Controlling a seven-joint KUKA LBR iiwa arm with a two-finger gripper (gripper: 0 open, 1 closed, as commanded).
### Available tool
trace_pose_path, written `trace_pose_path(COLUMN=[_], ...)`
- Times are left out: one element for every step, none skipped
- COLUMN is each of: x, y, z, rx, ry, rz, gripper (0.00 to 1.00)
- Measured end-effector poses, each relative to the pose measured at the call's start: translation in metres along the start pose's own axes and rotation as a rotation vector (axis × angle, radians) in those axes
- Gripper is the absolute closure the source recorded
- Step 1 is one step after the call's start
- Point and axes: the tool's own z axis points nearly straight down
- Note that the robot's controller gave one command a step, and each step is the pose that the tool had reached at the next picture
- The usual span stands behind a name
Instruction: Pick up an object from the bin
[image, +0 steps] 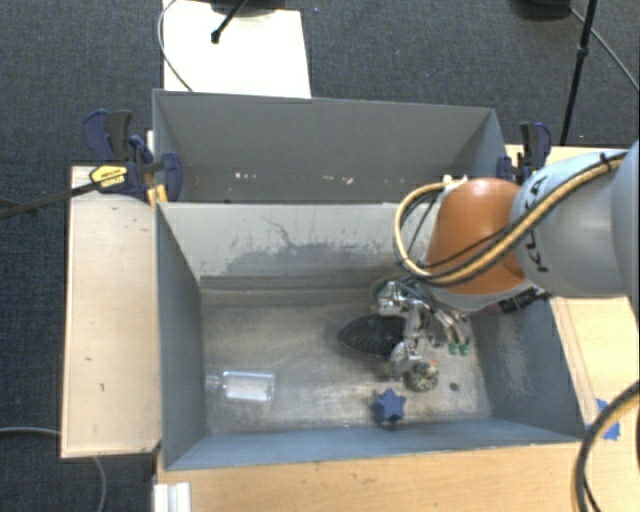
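While the arm (585, 240) reaches in from three o'clock, we see its orange cover (475, 230) and looped cables (565, 188) hanging above the right half of the grey bin (180, 330). Below the cover the gripper (415, 365) points down close to the bin floor, at about three o'clock from the floor's middle. We cannot tell how far the claw stands open, because its metal parts overlap from this angle. Nor can we tell whether it has hold of anything.

Just beside the gripper, at its ten o'clock, lies a black rounded thing (365, 337), flattish and oval, close to the middle of the floor. Its right end runs up against the gripper's metal parts, though we cannot tell whether the two touch. At the gripper's seven o'clock, near the front wall of the bin, lies a small blue thing (388, 405) with knobbly, star-like points, apart from the gripper. Well apart from both, at about eight o'clock of the floor, a small oblong piece of clear plastic (242, 385) lies flat. Each of the three things lies by itself on the scuffed grey floor.
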Motion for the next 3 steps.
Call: trace_pose_path(x=[0.000,-0.001,-0.002], y=[0.000,-0.001,-0.001], z=[-0.001,-0.038,-0.066], rx=[0.000,0.000,0.000], ry=[0.004,-0.005,-0.006], rz=[0.002,0.005,0.009], gripper=[1.00,1.00,1.00])
